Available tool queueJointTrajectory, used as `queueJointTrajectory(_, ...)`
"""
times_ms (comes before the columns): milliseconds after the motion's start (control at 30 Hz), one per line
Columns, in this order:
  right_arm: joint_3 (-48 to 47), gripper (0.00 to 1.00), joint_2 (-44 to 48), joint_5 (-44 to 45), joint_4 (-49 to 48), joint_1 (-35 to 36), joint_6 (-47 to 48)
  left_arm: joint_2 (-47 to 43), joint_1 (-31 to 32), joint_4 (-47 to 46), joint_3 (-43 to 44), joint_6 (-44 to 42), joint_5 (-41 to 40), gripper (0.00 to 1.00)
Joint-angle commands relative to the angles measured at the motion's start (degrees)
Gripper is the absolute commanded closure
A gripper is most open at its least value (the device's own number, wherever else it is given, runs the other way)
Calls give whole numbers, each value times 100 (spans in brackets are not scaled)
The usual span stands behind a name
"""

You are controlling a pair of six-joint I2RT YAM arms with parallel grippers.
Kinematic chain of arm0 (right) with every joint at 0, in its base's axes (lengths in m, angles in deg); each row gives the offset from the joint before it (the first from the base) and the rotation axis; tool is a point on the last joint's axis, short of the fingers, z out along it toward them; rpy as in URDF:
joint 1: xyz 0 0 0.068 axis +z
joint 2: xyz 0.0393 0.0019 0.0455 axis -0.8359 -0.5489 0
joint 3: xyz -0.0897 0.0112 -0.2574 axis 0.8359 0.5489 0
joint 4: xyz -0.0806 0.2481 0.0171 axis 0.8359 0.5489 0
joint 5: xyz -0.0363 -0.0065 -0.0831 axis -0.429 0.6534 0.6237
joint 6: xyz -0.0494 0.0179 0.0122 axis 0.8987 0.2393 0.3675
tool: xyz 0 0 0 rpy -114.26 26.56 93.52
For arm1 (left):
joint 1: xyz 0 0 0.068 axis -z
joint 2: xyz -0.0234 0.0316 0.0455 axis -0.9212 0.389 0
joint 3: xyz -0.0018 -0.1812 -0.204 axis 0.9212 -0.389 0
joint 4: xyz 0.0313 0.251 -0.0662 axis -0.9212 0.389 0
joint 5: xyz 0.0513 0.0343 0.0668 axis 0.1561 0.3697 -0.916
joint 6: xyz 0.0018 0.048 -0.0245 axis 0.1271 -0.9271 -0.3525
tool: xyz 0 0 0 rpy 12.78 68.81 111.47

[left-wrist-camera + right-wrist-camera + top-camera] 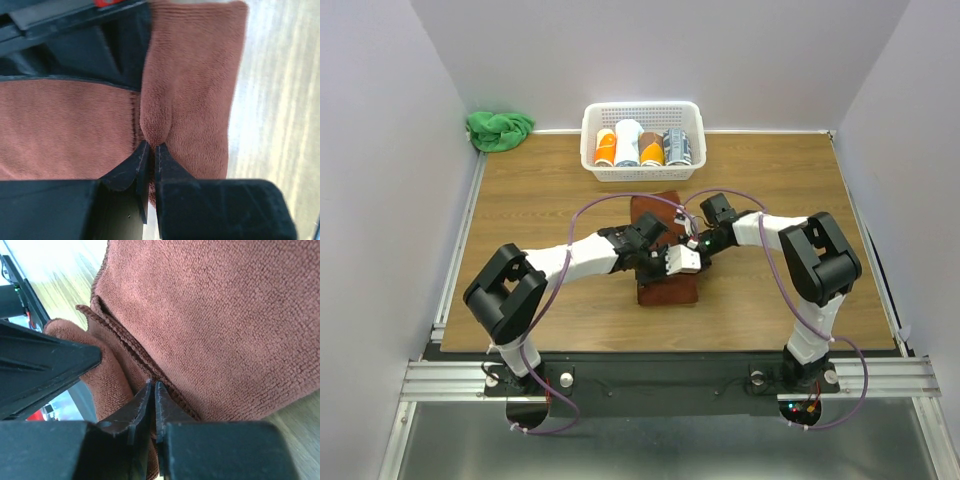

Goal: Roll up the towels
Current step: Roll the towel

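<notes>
Both arms' fingers [126, 174] tight on towel [195, 90]

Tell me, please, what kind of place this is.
Probably a robot test cell, not a home: plain white walls close in a wooden table, a left arm and a right arm stand on a metal rail, and a basket holds rolled towels.

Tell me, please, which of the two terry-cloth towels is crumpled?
The bright green terry-cloth towel, bunched at the far-left corner; the reddish-brown terry-cloth towel lies spread out centrally.
</notes>
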State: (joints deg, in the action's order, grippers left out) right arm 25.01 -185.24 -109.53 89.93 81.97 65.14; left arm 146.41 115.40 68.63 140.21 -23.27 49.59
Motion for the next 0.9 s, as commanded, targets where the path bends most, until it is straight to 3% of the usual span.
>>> queueJointTrajectory(0, -256, 85, 251, 692, 65, 50, 176, 49, -48, -438, -26, -71, -32, 100)
queueJointTrajectory(33, -292, 83, 286, 792, 74, 32, 193, 76, -48, -482, -35, -71, -23, 100)
queueJointTrajectory(167, -406, 61, 655, 1188, 126, -99, 220, 146, -48, -623, -140, -106, 12, 100)
queueJointTrajectory(233, -441, 57, 874, 1311, 144, -117, 246, 173, -57, -614, -167, -123, 30, 100)
queueJointTrajectory(433, -617, 57, 1113, 1294, 372, -161, 308, 252, -57, -667, -202, -176, 65, 100)
queueJointTrajectory(667, -486, 60, 1131, 179, 846, -196, 719, 278, -74, -667, -202, -211, 74, 100)
queueJointTrajectory(867, -240, 59, 894, 19, 909, -196, 1098, 357, -127, -597, -105, -211, 91, 98)
